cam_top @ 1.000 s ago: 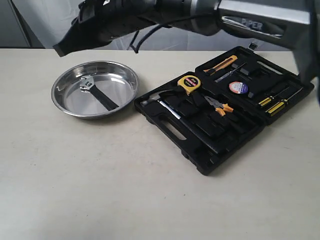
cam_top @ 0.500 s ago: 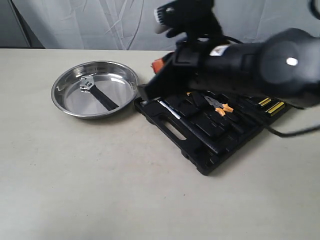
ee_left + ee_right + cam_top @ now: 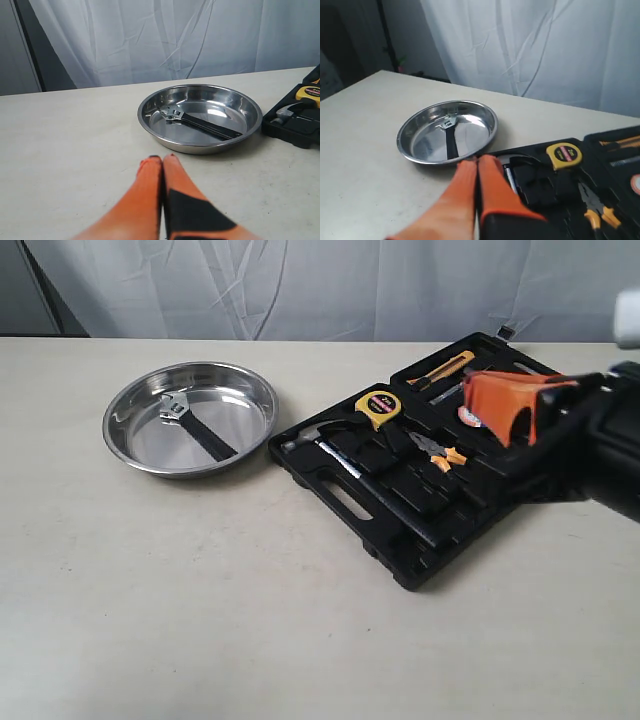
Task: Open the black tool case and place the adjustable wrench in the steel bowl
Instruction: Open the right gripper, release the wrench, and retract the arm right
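Observation:
The black tool case lies open right of centre, tools in its slots. Left of it, the steel bowl holds the adjustable wrench, silver head toward the back. My right gripper, orange-fingered, hangs over the right part of the case; in its wrist view it is shut and empty, facing the bowl, the wrench and the case. My left gripper is shut and empty above bare table, short of the bowl and wrench. It does not show in the exterior view.
In the case sit a yellow tape measure, a claw hammer, orange-handled pliers, a yellow utility knife and yellow screwdrivers. A corner of the case shows beside the bowl. White curtain hangs behind the table.
The right arm swept from above the bowl across the case to the right side of the view. The wrench, bowl and case stayed still.

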`<state>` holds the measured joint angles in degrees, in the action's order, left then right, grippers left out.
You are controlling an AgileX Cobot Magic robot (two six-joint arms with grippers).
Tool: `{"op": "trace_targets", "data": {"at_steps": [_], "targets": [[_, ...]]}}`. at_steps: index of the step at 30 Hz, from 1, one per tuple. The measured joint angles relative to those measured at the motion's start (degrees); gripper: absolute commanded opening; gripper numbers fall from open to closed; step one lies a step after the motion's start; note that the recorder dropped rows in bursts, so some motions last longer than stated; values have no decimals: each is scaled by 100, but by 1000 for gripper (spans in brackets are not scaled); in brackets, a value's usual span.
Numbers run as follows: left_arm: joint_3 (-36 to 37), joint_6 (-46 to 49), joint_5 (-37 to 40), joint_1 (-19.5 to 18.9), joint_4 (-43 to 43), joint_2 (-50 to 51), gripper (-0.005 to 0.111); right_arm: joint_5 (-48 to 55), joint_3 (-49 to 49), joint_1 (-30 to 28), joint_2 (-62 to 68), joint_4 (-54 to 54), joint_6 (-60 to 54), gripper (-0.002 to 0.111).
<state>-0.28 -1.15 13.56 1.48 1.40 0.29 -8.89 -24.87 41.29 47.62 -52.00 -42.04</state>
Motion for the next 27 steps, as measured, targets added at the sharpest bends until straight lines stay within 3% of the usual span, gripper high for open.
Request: {"op": "trace_targets", "data": {"at_steps": [6, 24, 27], "targets": [[0, 0, 0, 0, 0, 0, 0, -465, 621, 0, -663, -568, 0, -1], [0, 0, 0, 0, 0, 0, 0, -603, 661, -12, -815, -658, -33, -1], [0, 0, 0, 0, 0, 0, 0, -404, 661, -365, -1071, -642, -146, -1]]}}
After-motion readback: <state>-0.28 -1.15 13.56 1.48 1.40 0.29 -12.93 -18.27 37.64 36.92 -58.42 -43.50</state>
